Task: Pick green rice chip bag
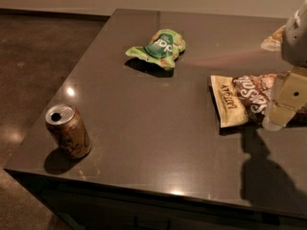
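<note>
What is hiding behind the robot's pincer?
The pincer hangs at the right edge, in front of the brown-and-cream chip bag. The bag's left part shows; its right end is covered. The green rice chip bag lies apart, farther back.

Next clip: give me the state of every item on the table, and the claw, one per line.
Green chip bag: lying crumpled on the table, nothing touching it.
Brown chip bag: lying flat, partly hidden by the claw.
Can: upright near the front left corner, top open.
Claw: at the right edge, above the brown chip bag, away from the green one.
</note>
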You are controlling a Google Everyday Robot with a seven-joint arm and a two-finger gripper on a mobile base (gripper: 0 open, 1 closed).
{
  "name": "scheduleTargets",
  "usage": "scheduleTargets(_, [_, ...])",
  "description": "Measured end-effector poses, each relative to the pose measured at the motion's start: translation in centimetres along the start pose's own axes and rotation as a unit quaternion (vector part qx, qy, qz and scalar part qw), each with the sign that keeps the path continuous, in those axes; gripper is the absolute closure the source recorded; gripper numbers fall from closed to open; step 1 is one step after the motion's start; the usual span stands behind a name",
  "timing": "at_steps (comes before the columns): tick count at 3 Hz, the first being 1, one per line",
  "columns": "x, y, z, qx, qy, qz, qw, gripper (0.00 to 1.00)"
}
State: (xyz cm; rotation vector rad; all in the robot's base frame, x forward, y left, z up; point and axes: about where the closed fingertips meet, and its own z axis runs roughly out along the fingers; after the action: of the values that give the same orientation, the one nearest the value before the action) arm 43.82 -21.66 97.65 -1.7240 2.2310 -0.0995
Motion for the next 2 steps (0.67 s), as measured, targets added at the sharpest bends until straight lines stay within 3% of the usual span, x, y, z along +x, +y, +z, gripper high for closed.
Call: scheduleTargets(2, [-0.84,-0.6,0.2,0.008,0.006,0.012,0.9999,0.0])
